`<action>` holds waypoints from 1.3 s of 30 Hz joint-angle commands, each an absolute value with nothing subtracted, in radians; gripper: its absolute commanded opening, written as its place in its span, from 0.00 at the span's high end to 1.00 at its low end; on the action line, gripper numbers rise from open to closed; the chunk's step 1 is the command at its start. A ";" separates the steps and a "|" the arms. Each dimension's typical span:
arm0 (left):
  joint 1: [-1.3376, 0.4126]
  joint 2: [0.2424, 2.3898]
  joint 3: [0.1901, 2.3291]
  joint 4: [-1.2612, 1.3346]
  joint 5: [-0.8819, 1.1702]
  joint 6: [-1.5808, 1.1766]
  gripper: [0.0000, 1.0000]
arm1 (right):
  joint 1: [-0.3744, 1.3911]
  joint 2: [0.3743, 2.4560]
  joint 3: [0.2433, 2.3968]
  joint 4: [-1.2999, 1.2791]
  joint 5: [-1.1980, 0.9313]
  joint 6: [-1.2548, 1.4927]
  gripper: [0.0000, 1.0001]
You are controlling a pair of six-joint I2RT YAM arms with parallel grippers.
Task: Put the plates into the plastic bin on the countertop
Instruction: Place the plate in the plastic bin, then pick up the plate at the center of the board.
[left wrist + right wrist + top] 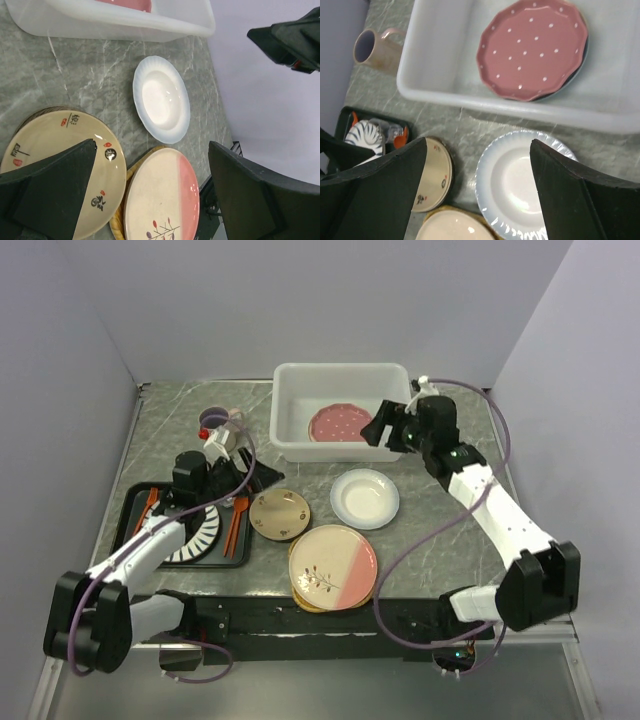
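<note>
The plastic bin [340,452] stands at the back of the countertop [165,445] and holds a pink dotted plate [532,47] lying on a darker plate. In front of it lie a plain white plate [365,498], a small tan plate [280,515] and a cream-and-pink plate [333,565] on top of a stack. My right gripper [385,430] hangs open and empty over the bin's front right corner, looking down at the white plate [520,185]. My left gripper [250,483] is open and empty above the tan plate's [60,150] left side.
A black tray [135,502] at the left holds a zebra-striped dish [200,535] and orange utensils [236,525]. A pinkish mug [218,424] stands behind it, left of the bin. Grey walls close in the back and both sides.
</note>
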State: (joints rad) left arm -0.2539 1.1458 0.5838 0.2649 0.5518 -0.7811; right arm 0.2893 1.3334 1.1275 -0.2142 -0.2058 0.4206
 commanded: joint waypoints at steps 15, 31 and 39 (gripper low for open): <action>-0.417 0.960 0.428 0.222 0.407 -0.816 0.01 | 0.313 0.939 0.672 -0.109 -0.233 0.497 0.10; -0.460 0.995 0.354 0.227 0.382 -0.807 0.01 | 0.313 0.822 0.420 -0.063 -0.311 0.537 0.10; -0.471 1.054 0.333 0.272 0.414 -0.805 0.01 | 0.313 0.815 0.374 -0.054 -0.365 0.558 0.11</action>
